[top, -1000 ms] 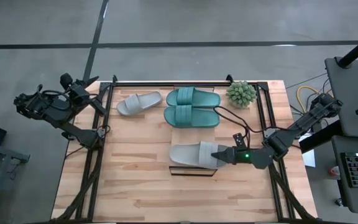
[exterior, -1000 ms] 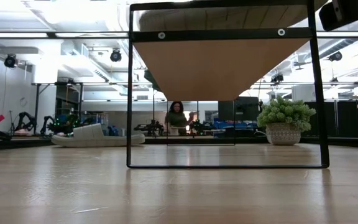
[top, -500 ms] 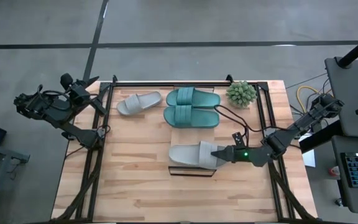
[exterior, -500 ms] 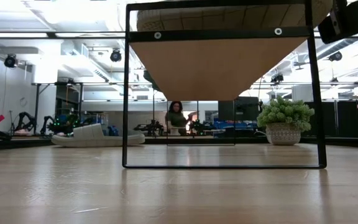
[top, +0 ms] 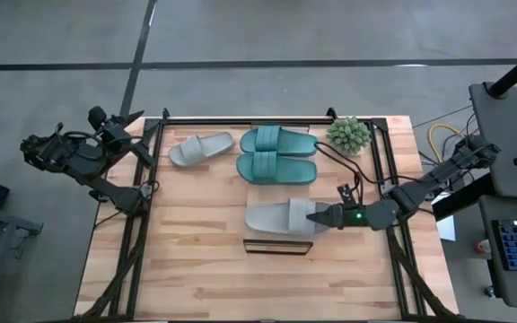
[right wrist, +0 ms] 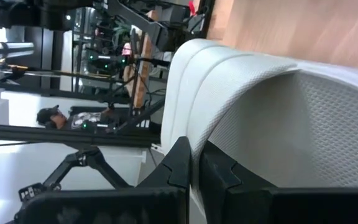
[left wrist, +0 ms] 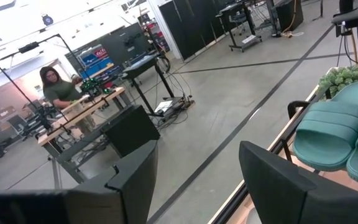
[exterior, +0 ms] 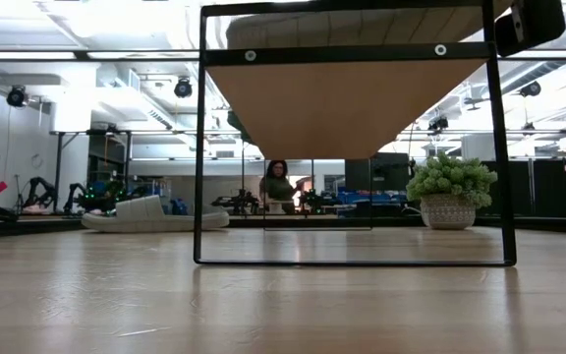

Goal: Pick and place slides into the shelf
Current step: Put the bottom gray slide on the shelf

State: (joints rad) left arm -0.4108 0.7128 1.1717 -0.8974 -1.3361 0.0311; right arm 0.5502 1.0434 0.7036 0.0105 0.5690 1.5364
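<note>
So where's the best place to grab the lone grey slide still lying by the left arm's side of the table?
Probably its wide strap: on the loose grey slide the strap arches above the footbed, leaving a gap for one finger under it. Coming from above at the open heel end looks easiest. The left gripper waits open at the table edge.

Bare bench (top: 187,269) lies open at the near edge and left of the shelf (top: 278,246). Far side crowded: teal slides (top: 278,155), lone grey slide (top: 200,148), potted plant (top: 348,135). Cable (top: 335,170) crosses between plant and right gripper (top: 315,218).
</note>
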